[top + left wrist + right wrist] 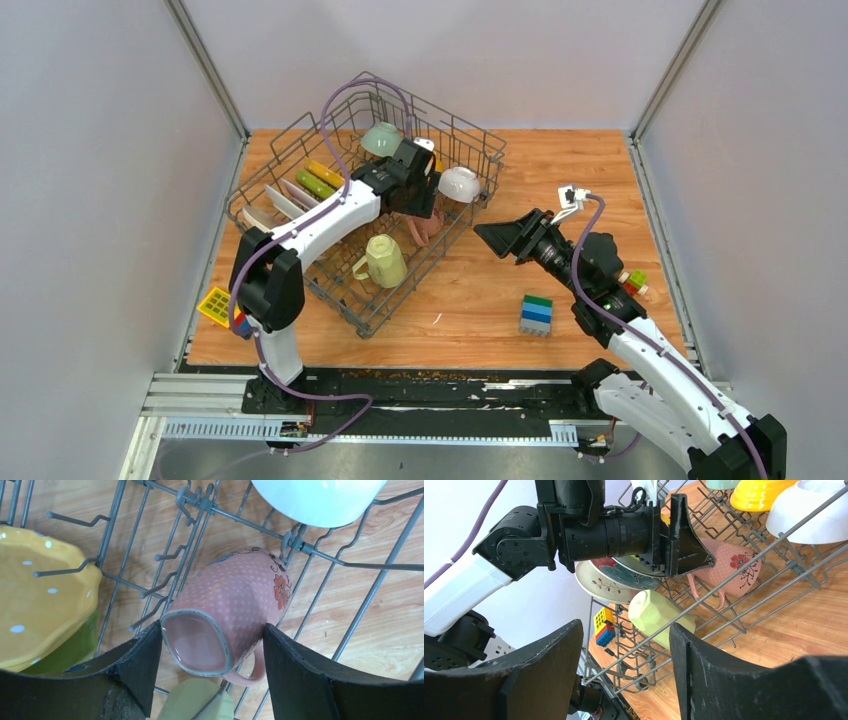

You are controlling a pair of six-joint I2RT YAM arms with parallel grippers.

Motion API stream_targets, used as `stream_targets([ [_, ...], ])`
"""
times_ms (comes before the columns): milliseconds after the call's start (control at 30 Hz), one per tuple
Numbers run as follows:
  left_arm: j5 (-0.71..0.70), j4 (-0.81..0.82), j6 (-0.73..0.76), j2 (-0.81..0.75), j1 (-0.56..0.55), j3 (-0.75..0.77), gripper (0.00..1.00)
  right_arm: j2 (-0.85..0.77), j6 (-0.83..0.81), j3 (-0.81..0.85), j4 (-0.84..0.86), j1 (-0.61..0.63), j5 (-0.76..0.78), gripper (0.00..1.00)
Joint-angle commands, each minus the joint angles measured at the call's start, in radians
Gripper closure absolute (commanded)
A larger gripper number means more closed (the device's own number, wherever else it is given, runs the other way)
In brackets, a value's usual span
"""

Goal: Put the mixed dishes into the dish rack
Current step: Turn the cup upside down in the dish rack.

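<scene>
While the left gripper (424, 205) reaches down into the large grey wire dish rack (478, 150), its two black fingers (145, 665) stand on either side of a pink dotted ceramic mug with a red flower (230, 605). The mug lies on its side on the rack's floor wires, its base turned toward the wrist camera and its handle underneath. The jaws sit right against the mug's sides; whether they press on it or only flank it, I cannot tell.

Just beyond the mug, a white ceramic bowl (320, 500) leans upturned against the rack's wires. A scalloped yellow plate with white dots (40, 595) stands in the tines to the left, a green plate (70, 652) just beside it. A pale yellow mug (385, 262) stands upside down nearer the rack's front corner, and a pale green bowl (381, 138) sits at the far end.

The right gripper (500, 240) hovers above the wooden table (560, 160), well apart from the rack and pointing at it, jaws wide with nothing between them. A stack of green and blue toy blocks (536, 313) stands on the table near it.
</scene>
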Motion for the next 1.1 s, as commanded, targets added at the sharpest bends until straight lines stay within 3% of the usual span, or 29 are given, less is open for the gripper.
stream_targets([
  [0, 0.070, 0.034, 0.030, -0.007, -0.007, 0.045, 0.33, -0.009, -0.009, 0.008, 0.012, -0.005, 0.014, 0.35],
  [33, 0.074, 0.035, 0.030, -0.002, -0.007, 0.048, 0.40, -0.009, -0.008, 0.007, 0.012, -0.005, 0.015, 0.35],
  [167, 0.040, 0.015, 0.065, 0.018, -0.023, 0.073, 0.46, -0.007, -0.009, 0.006, 0.012, -0.006, 0.018, 0.35],
  [433, -0.084, -0.109, 0.132, 0.124, -0.073, 0.162, 0.46, 0.013, -0.013, 0.016, 0.012, -0.005, 0.011, 0.35],
  [500, -0.086, -0.106, 0.120, 0.121, -0.074, 0.149, 0.41, 0.015, -0.013, 0.016, 0.012, -0.005, 0.011, 0.35],
  [800, -0.044, -0.057, 0.116, -0.016, -0.073, 0.113, 0.02, 0.026, -0.034, 0.028, -0.009, -0.006, 0.029, 0.35],
  [933, -0.009, 0.024, 0.110, -0.123, -0.073, 0.049, 0.00, 0.017, -0.062, 0.037, -0.046, -0.005, 0.075, 0.31],
  [1067, 0.012, 0.104, 0.102, -0.227, -0.073, -0.026, 0.00, -0.007, -0.086, 0.049, -0.098, -0.005, 0.151, 0.21],
])
